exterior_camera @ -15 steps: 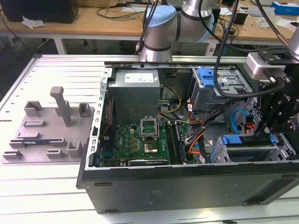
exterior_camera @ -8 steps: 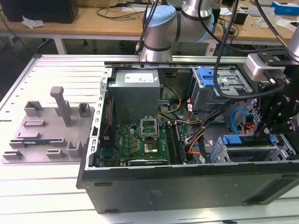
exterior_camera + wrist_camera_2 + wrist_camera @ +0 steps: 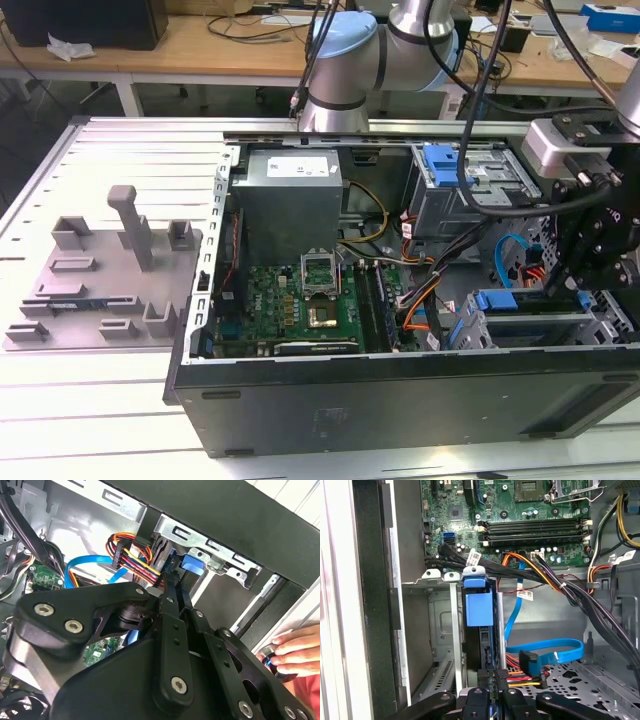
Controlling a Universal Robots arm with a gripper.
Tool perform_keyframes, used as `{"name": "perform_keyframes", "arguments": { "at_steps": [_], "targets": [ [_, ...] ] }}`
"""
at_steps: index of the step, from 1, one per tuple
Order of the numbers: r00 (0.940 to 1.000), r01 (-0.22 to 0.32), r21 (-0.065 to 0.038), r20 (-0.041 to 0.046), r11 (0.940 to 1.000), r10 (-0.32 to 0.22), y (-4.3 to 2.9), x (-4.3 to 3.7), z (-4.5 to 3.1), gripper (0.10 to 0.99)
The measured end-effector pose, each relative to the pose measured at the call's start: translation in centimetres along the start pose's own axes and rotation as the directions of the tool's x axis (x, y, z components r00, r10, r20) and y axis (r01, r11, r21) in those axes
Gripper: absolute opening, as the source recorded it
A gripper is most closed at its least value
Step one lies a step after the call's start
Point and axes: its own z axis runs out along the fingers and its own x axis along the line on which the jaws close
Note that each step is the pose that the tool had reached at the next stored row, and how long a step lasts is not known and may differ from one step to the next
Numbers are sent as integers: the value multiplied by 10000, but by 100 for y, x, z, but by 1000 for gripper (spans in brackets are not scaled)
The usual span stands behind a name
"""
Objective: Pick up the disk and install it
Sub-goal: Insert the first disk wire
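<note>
**Disk on edge in the bay, my fingers at its near end**

The big black open computer case (image 3: 400,400) lies around my tool, with the green motherboard (image 3: 530,510) far ahead of my fingertips. Directly in front of me stands the grey sheet-metal drive cage (image 3: 440,630). The flat rectangular metal disk (image 3: 479,610), in its blue plastic rail frame, sits on edge inside this cage, in line with my gripper (image 3: 495,676).

My fingers are drawn nearly together, and they seem to pinch the near end of the disk. The contact itself is hidden by my own links, so this is a judgement.

I judge the disk to be stiff and rather heavy for its size. Its metal faces are smooth and could slip, and a knock could damage it. The plastic frame is softer and may bend, so I think a hold on the narrow near end, square to the rails, is the safest. The cage walls are just beside the disk on both sides, and a tilt could jam it.

A flat blue data cable (image 3: 555,650) and a bundle of red, yellow and orange wires (image 3: 132,555) lie close beside my fingers. A person's hand (image 3: 295,650) holds a dark round object beyond the case edge, behind my tool.
</note>
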Motion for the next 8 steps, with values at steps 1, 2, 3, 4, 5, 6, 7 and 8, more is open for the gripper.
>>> {"name": "perform_keyframes", "arguments": {
  "at_steps": [1, 2, 3, 4, 5, 6, 7, 8],
  "targets": [
    [10000, 1, -1, -2, 10000, -1, 0, 2, 1, 169],
    [10000, 2, -2, -3, 10000, -2, 0, 3, 2, 169],
    [10000, 3, -3, -5, 10000, -3, 0, 4, 4, 169],
    [10000, 4, -2, -5, 10000, -4, 0, 4, 5, 169],
    [10000, 4, -3, -5, 10000, -4, 0, 4, 6, 169],
    [10000, 4, -3, -4, 10000, -4, 0, 4, 7, 169],
    [10000, 5, -3, -3, 10000, -5, 0, 3, 7, 169],
    [10000, 4, -4, -5, 10000, -4, 1, 4, 7, 169]
  ]
}}
